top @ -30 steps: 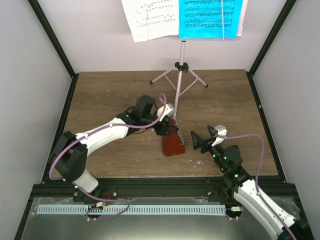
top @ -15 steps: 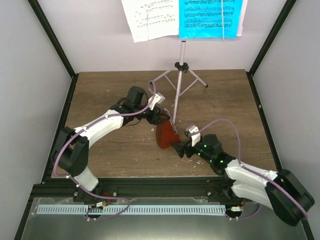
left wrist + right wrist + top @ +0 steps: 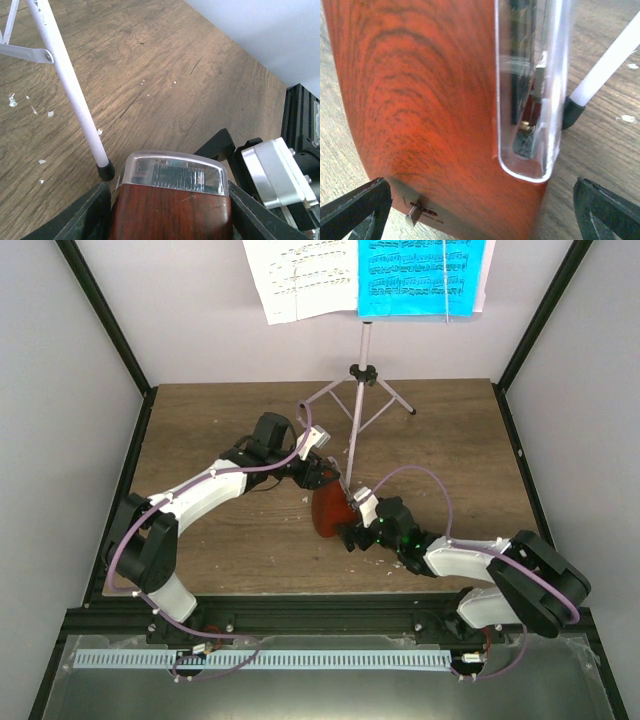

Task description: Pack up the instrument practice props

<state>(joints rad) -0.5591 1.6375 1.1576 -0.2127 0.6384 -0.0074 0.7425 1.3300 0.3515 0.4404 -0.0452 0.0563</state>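
Jaws of the left gripper (image 3: 169, 212) clamped the metronome (image 3: 172, 192); the right gripper (image 3: 480, 202) gaped wide around it — best closed squarely on wood.

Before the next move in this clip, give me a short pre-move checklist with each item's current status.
1. Left gripper clamped on the metronome: ok, its fingers press both wooden sides.
2. Right gripper open around the metronome: ok, jaws wide, one on each side.
3. Clear cover seated: ok, closed over the front.
4. Room from the music stand foot: not ok, it sits right beside the metronome; whether they touch, cannot tell.
5. White sheet and cyan sheet packed: not ok, both are up on the stand.
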